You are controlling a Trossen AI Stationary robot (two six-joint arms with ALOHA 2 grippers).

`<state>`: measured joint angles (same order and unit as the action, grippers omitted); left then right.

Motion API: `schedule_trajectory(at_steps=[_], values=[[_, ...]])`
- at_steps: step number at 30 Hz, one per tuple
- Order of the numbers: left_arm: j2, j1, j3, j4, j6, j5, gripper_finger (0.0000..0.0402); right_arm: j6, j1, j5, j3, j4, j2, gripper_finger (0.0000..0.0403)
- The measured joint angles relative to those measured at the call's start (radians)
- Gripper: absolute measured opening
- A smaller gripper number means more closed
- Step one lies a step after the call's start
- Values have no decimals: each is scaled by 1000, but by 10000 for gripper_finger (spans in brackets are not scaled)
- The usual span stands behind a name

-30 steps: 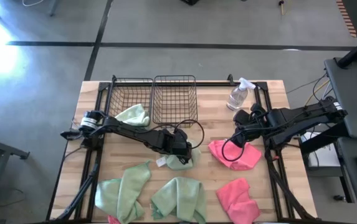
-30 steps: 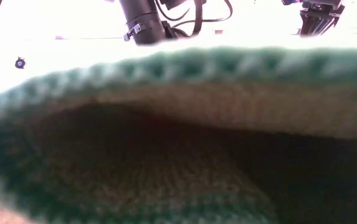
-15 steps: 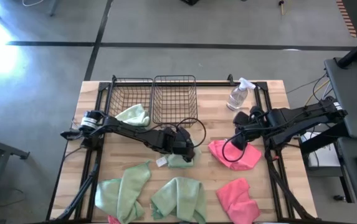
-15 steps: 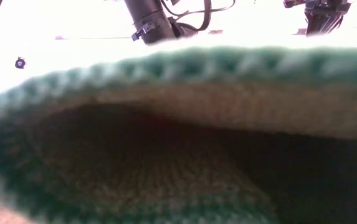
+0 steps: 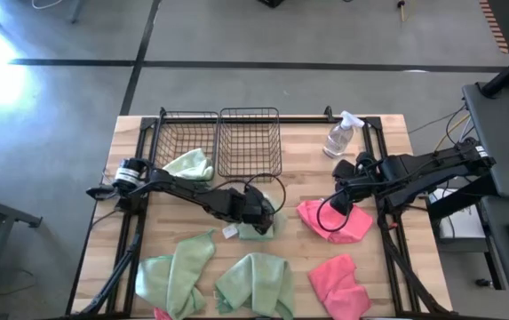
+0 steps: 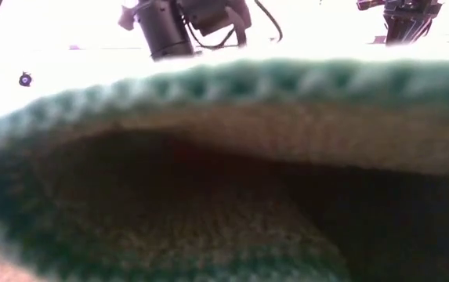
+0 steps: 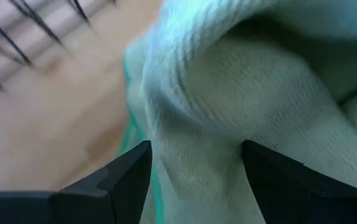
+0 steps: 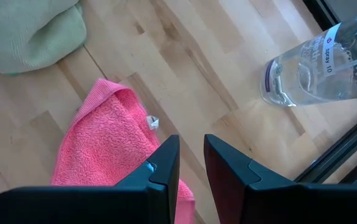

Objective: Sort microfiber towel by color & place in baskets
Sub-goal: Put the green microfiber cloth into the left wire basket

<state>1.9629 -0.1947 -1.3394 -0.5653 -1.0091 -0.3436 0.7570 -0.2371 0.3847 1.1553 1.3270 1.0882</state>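
My left gripper [image 5: 261, 219] is open and low over a bunched light green towel [image 5: 256, 231] at the table's middle. In the left wrist view its two fingers stand on either side of a raised fold [image 7: 197, 124] of that towel. My right gripper [image 8: 192, 163] hangs over the table's right side above a pink towel [image 8: 103, 149]; its fingers are a narrow gap apart with nothing between them. Another green towel [image 5: 190, 164] lies in the left basket [image 5: 161, 133]. The right basket [image 5: 250, 111] holds no towel. My left gripper comes slanting down from the table's left, one finger [image 7: 125, 177] on each side of the fold [image 7: 190, 180] of the green towel, which lies on the table. I cannot tell whether the fingers touch the cloth.
Two green towels [image 5: 176, 271] [image 5: 254, 283] and a pink one [image 5: 338, 280] lie along the near edge. A clear spray bottle [image 5: 340, 135] stands at the back right. A green towel [image 6: 224, 157] right in front of the low camera blocks nearly all of that view.
My left gripper has gone down toward the green towel at the table's middle, staying open. The towel lies where it was.
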Motion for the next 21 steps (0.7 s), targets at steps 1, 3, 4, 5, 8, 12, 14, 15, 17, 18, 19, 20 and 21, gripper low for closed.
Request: schedule_trajectory(at_steps=[1,3,4,5,8,12,14,15,17,18,19,20,21], values=[[0,-1,15,23,-11,17,233,0,0,0,0,0,0,68],[0,-2,51,86,-26,47,233,-1,0,0,0,0,0,68],[0,-3,66,110,-29,57,233,-3,0,0,0,0,0,68],[0,-4,77,134,-29,66,233,-6,0,0,0,0,0,68],[0,-6,93,193,-23,81,233,-13,0,1,0,0,0,68],[0,-6,79,176,-18,95,229,-13,0,8,0,0,0,68],[0,-6,61,177,2,95,220,-13,0,8,0,0,0,68],[0,-6,52,177,11,95,212,-13,0,8,0,0,0,68],[0,-6,32,170,34,95,190,-12,0,8,0,0,0,68],[0,-6,21,168,44,95,176,-12,0,8,0,0,0,68],[0,-6,11,169,52,95,162,-12,0,8,0,0,0,68],[-1,-6,3,170,58,95,146,-12,0,8,0,0,0,68],[-1,-6,-5,166,61,95,131,-11,0,8,0,-1,0,68]])
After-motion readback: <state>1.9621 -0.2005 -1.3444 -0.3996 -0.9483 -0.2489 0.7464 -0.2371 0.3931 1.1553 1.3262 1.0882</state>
